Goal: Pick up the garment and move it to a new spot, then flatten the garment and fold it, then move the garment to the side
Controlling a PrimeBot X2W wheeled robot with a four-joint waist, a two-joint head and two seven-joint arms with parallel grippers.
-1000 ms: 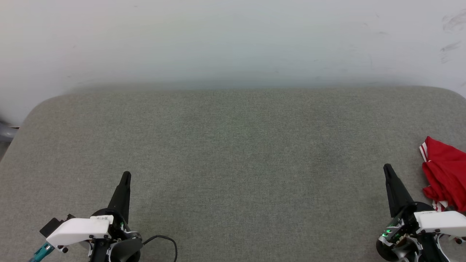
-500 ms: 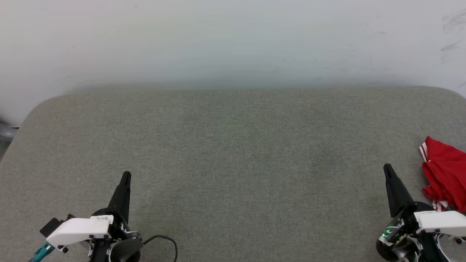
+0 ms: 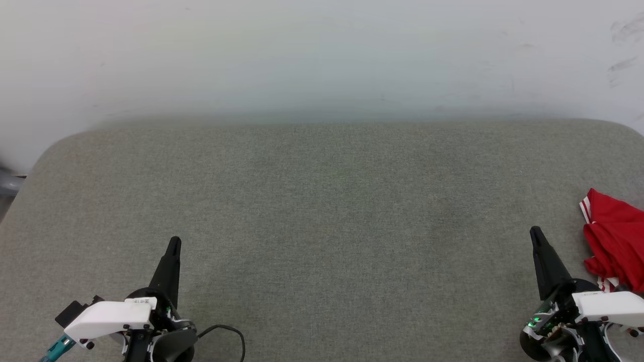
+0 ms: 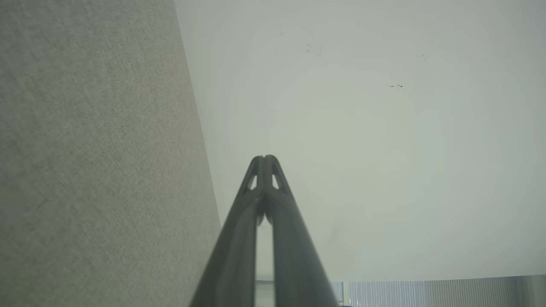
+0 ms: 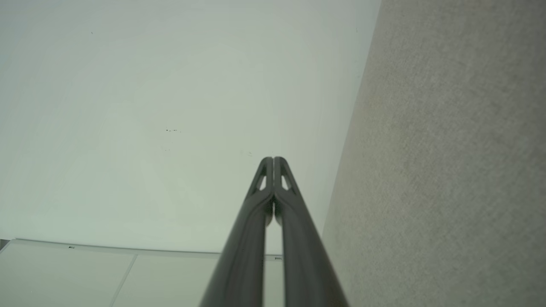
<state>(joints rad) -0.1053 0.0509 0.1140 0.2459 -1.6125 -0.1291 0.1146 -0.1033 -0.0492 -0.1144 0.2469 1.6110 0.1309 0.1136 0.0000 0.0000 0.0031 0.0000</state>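
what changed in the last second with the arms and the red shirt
Nothing visibly changed. The left gripper and right gripper sit shut and empty over the grey surface, and the garment lies crumpled at its right edge, untouched.

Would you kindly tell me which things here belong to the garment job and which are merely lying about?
Job: garment, bunched at far right on the table; left gripper and right gripper, fingers shut.
Lying about: black cable; wall.
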